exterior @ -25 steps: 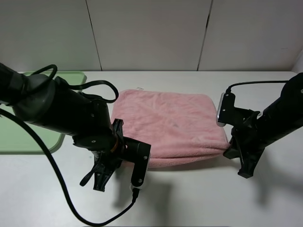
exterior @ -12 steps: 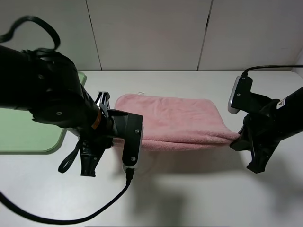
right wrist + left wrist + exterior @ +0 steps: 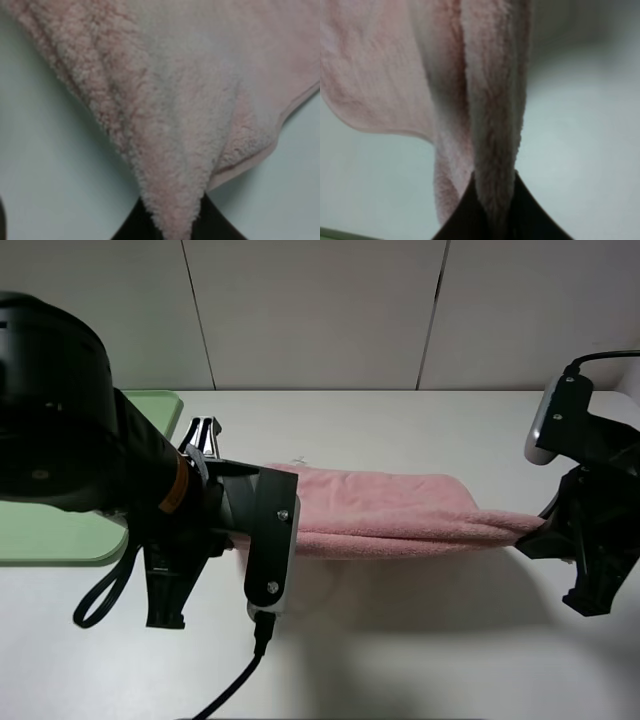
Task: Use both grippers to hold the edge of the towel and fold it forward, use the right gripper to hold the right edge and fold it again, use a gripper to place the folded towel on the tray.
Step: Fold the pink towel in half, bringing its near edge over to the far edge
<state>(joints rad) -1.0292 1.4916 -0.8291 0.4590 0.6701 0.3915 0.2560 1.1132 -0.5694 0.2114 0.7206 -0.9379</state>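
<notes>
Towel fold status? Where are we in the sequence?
Done: both grasps. The left tool and right tool are shut on the towel at its edge.
In hand: the first fold, with the held edge lifted and the towel stretched between them.
Left: finishing that fold, the second fold from the right edge, then placing it on the tray, where it is not yet.

2 black arms [image 3: 70, 440], white-edged plates [image 3: 268, 540], black cables [image 3: 252, 652].

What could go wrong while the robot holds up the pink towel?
Each pincer grips only a small pinch of cloth, so the towel might slip from the left pincer or right pincer. The towel is stretched between them, so uneven moves might make a crooked fold.
</notes>
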